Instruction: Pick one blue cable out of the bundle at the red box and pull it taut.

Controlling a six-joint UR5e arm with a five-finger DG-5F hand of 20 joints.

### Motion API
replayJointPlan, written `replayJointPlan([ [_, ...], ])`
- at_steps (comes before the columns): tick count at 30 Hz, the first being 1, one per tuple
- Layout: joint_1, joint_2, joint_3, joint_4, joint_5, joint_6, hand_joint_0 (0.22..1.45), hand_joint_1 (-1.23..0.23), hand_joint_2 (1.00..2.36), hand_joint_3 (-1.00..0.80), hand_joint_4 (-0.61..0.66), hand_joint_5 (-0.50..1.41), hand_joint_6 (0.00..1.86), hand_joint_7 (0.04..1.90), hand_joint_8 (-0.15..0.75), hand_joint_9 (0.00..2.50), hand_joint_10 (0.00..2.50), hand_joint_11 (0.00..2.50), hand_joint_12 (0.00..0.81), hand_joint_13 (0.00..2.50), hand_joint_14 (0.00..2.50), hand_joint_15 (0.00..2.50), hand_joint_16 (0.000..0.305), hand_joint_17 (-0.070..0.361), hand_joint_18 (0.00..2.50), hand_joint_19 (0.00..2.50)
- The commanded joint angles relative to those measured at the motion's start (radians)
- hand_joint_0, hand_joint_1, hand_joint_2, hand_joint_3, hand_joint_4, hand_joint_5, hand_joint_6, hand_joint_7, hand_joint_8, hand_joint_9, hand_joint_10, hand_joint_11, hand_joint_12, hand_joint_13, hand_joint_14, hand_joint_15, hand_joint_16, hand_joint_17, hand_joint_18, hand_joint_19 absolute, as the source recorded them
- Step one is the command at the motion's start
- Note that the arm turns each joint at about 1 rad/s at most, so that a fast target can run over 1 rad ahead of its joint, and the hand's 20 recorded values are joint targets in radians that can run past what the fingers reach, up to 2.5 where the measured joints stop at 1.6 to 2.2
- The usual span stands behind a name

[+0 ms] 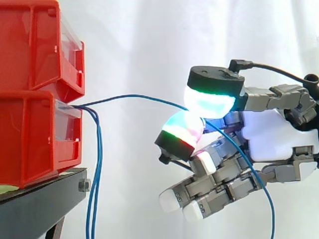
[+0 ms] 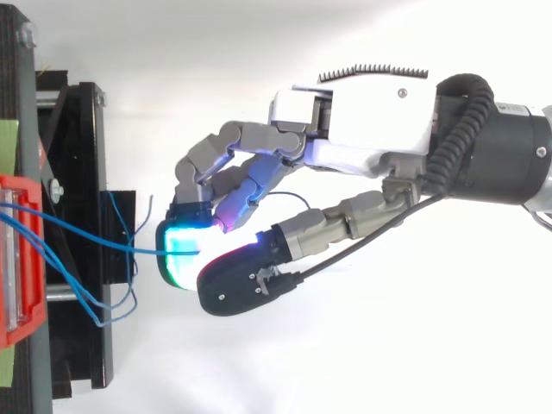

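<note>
Hand [image 1: 279,134] pinches one blue cable [image 1: 134,96] btwn glowing pads [image 1: 209,102] nr red bin [image 1: 30,139]; prob light, limp, slick, so squeeze firmly mid-span.

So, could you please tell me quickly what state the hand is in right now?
Hand: shut on one blue cable, pinched between two glowing fingertips.

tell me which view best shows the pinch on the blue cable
Side view: the blue cable runs from the red bin in between the hand's glowing pads. Top view shows the cable reaching them, the contact hidden.
</note>
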Motion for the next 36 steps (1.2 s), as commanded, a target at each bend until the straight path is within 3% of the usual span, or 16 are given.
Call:
replayJointPlan([
  [1, 0.0, 0.0, 0.0, -0.001, 0.0, -0.007, 0.64, -0.83, 1.02, -0.1, 0.05, -0.12, 0.89, 1.0, 0.335, 0.87, 0.01, 0.77, 0.341, 0.48, 0.01, 0.23, 0.048, 0.108, 0.48, 0.18],
  [9, 0.0, 0.0, 0.0, -0.004, 0.001, -0.038, 0.64, -0.83, 1.02, -0.1, 0.05, -0.12, 0.89, 1.0, 0.335, 0.88, 0.01, 0.78, 0.341, 0.48, 0.01, 0.23, 0.048, 0.108, 0.48, 0.19],
  [36, 0.001, 0.001, 0.0, -0.004, 0.001, -0.04, 0.64, -0.83, 1.02, -0.1, 0.04, -0.12, 0.9, 0.99, 0.333, 0.86, 0.01, 0.73, 0.34, 0.49, 0.01, 0.22, 0.048, 0.108, 0.49, 0.18],
])
